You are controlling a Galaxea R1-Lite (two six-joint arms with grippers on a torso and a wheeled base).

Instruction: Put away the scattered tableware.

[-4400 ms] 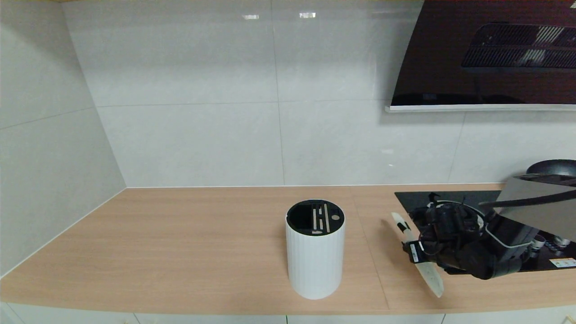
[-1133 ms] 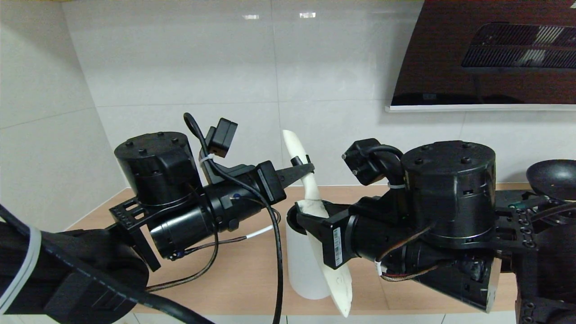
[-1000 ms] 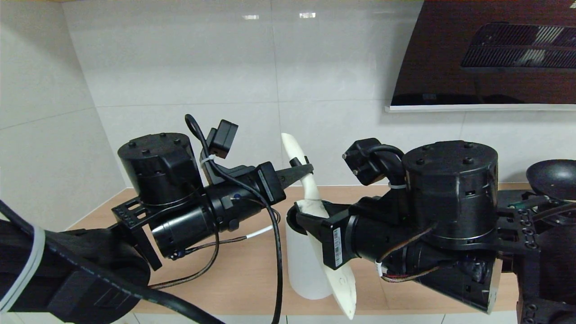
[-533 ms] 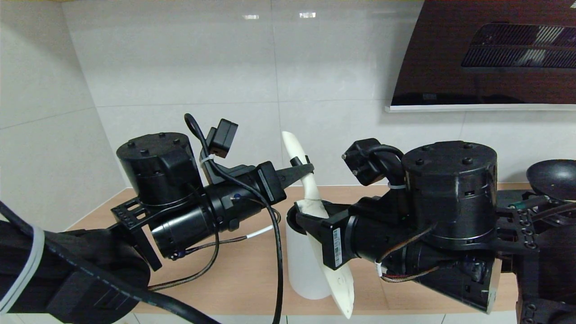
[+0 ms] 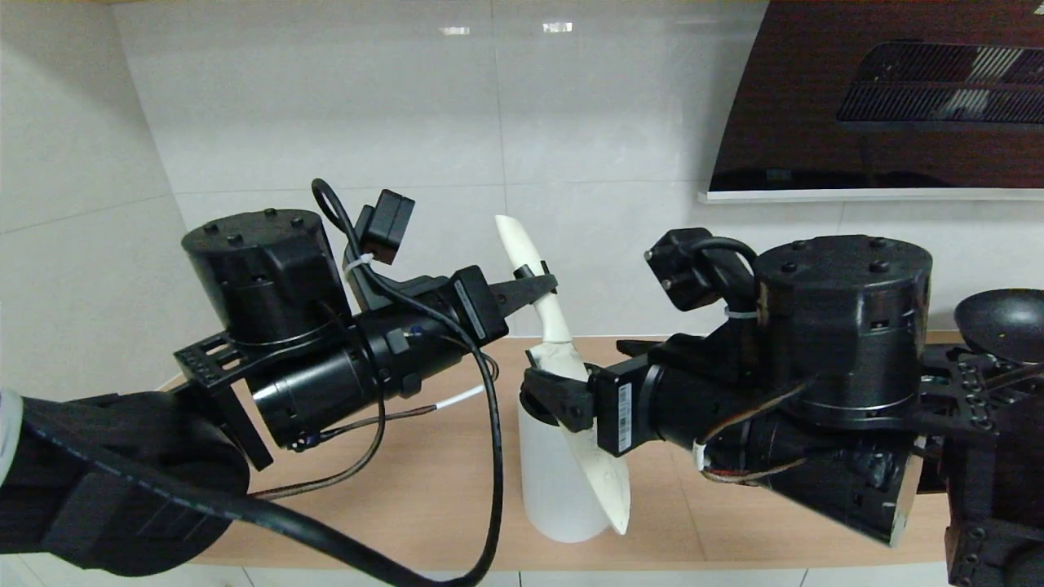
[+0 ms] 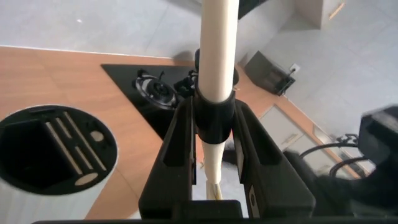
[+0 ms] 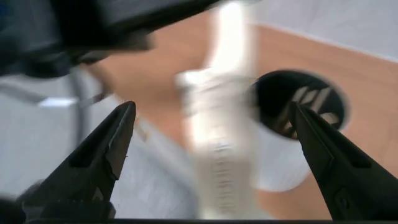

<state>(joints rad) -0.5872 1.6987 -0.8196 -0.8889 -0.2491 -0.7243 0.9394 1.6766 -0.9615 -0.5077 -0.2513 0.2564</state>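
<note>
- The left gripper (image 5: 534, 287) is hanging above the light wooden countertop (image 5: 408, 489), with its jaws clamped tight on a long cream-white knife (image 5: 522, 244).
- In the left wrist view, this gripper (image 6: 216, 124) is pinching the knife (image 6: 217, 43) at a black collar on the handle, and the pale shaft is running out past the fingers on both sides.
- The knife is standing nearly upright in the air. It is tilting a little, with its narrow end up against the white tiled wall (image 5: 326, 122) and its broad end hanging down in front of the white ribbed cylindrical holder (image 5: 555, 497).
- The right gripper (image 5: 559, 399) is sitting at the knife's middle, just above the holder's rim.
- In the right wrist view, the black fingers (image 7: 118, 143) of this gripper (image 7: 211, 106) are spread wide. The blurred knife (image 7: 224, 155) is lying between them, touching neither.
- The holder (image 6: 25, 143) is resting upright on the countertop, showing a black top with a round opening and narrow slots. In the right wrist view, the holder (image 7: 280, 168) is lying just behind the knife.
- A black glass hob (image 6: 155, 93) is sitting on the countertop beyond the holder.
- A black wok (image 5: 999, 318) is showing at the far right, below a dark glass range hood (image 5: 881, 98).
</note>
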